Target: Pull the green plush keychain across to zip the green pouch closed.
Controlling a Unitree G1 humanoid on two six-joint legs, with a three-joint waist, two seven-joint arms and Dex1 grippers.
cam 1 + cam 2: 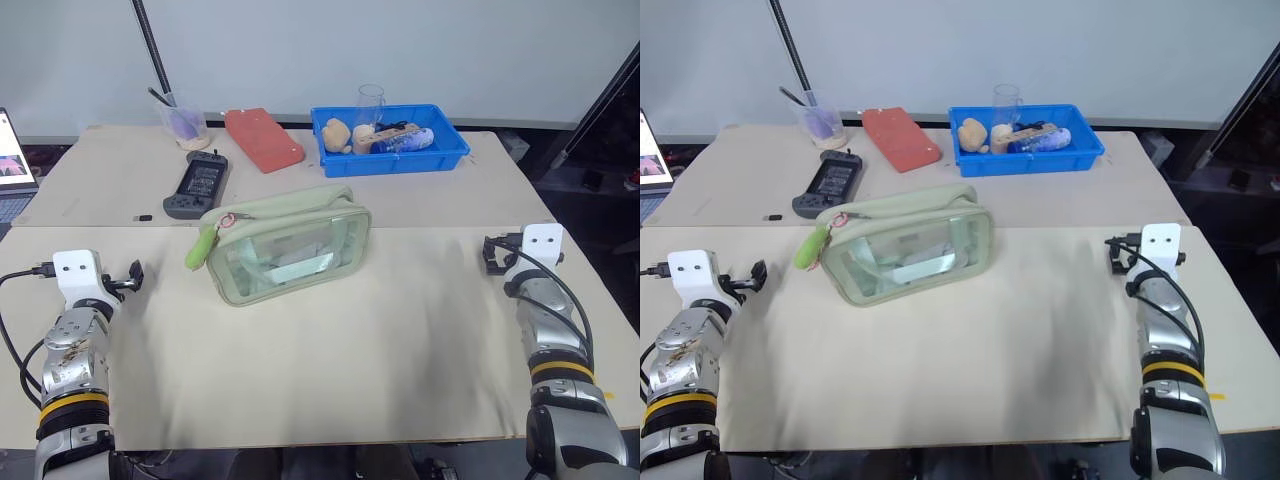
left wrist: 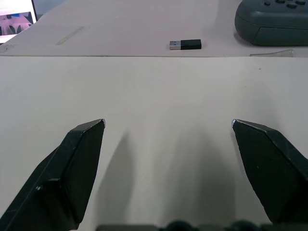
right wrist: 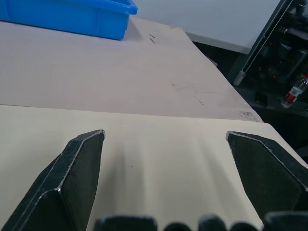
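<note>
Both grippers, left gripper and right gripper, released, flank the green pouch.

Pale wall behind beige table; perhaps dark shelving beside.

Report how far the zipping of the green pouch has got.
Done: nothing yet. The green keychain still hangs at the left end of the pouch, so the zipper looks unpulled. In hand: nothing; the left tool and right tool are both open and empty, apart from the pouch on either side. Left: grip the keychain, steady the pouch, pull the zipper across to the right.
</note>
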